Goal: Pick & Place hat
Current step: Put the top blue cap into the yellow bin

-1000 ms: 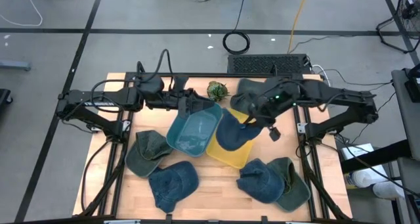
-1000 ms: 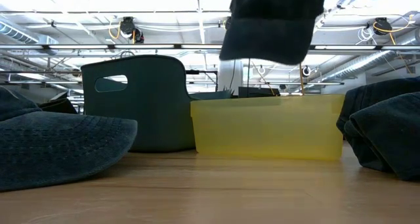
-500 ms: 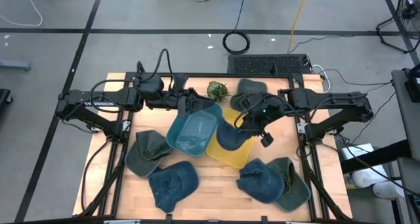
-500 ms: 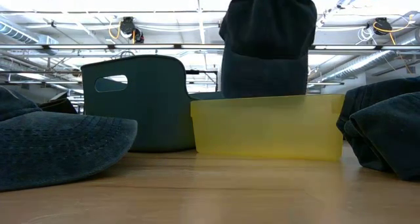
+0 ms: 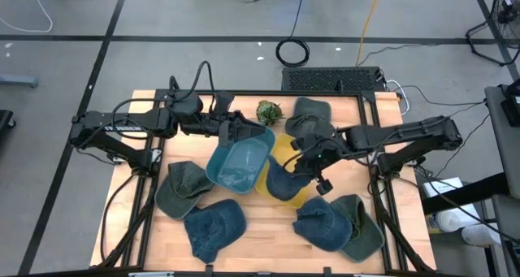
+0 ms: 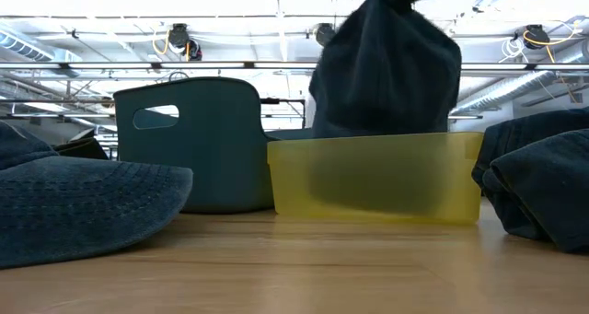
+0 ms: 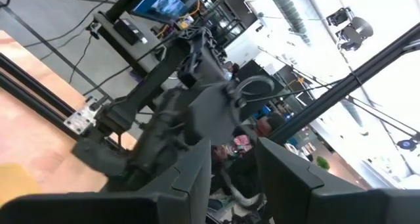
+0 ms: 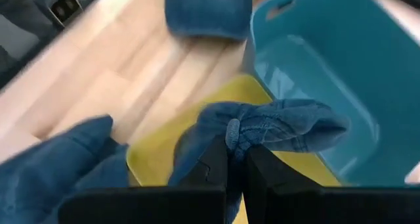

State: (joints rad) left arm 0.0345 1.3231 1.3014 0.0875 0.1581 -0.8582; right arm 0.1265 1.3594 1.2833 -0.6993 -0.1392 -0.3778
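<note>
My right gripper (image 5: pixel 303 161) is shut on a dark blue denim hat (image 5: pixel 284 178) over the yellow bin (image 5: pixel 286 144). In the low view the hat (image 6: pixel 386 65) hangs with its lower part inside the yellow bin (image 6: pixel 368 199), showing as a shadow through the wall. The teal bin (image 5: pixel 240 165) stands against the yellow bin's left side. My left gripper (image 5: pixel 237 129) waits open above the teal bin's far rim, with nothing between its fingers (image 7: pixel 197 181). My right gripper pinches a bunched fold of the hat's crown (image 8: pixel 244 133) between its two fingers (image 8: pixel 216 161), coming from above and pointing down. The hat hangs below the fingers, its lower part down inside the yellow bin (image 8: pixel 157 152).
Other hats lie around the bins: a green one (image 5: pixel 183 188) and a blue one (image 5: pixel 215 228) near left, a blue one (image 5: pixel 323 224) and a green one (image 5: pixel 364 231) near right, a dark one (image 5: pixel 313 114) at the far side. A small green object (image 5: pixel 268 110) sits beside it.
My right gripper has moved down and toward the table's near-left, still shut on the hat. The hat, held high above the yellow bin a second ago, has come down, and its lower part now sits inside the bin.
</note>
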